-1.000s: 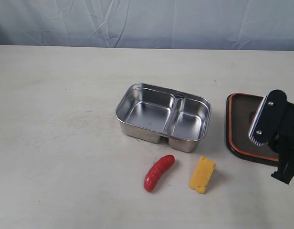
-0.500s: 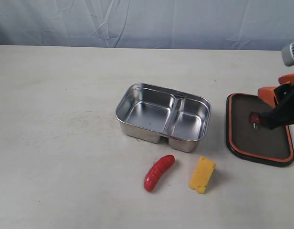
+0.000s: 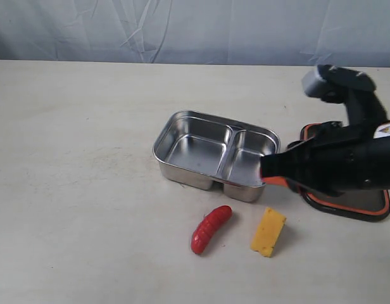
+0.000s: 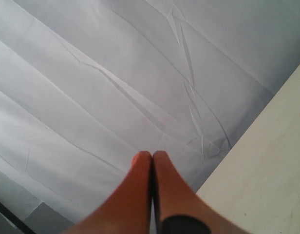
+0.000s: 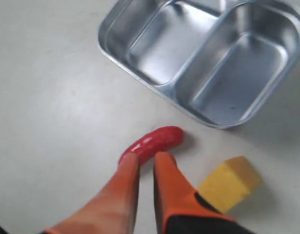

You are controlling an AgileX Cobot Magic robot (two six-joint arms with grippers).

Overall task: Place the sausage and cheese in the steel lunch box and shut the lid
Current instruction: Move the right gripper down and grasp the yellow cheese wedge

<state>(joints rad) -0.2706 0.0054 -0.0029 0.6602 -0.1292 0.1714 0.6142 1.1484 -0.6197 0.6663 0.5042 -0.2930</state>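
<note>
The steel lunch box (image 3: 182,177) stands uncovered in mid-table, both compartments bare; it also shows in the right wrist view (image 5: 107,35). In front of it lie the red sausage (image 3: 211,228) and, to its right, the yellow cheese (image 3: 268,232). The dark lid (image 3: 353,204) lies flat to the box's right, mostly hidden behind my right arm. My right gripper (image 3: 266,172) hovers by the box's front right corner, open only a narrow gap, holding nothing. In its wrist view the gripper (image 5: 146,158) points toward the sausage (image 5: 157,140), with the cheese (image 5: 228,184) beside it. My left gripper (image 4: 151,155) is shut and empty, out of the exterior view.
A pale tabletop (image 3: 87,190) spreads to the left of the box and in front of it. A wrinkled grey-blue backdrop (image 3: 182,28) closes the far edge. The left wrist view shows only that backdrop and a strip of table edge (image 4: 267,161).
My right arm has swung in from the right edge, over the lid, leftward and up; its orange tips now sit by the box's front right corner. Box, sausage, cheese and lid have not moved.
</note>
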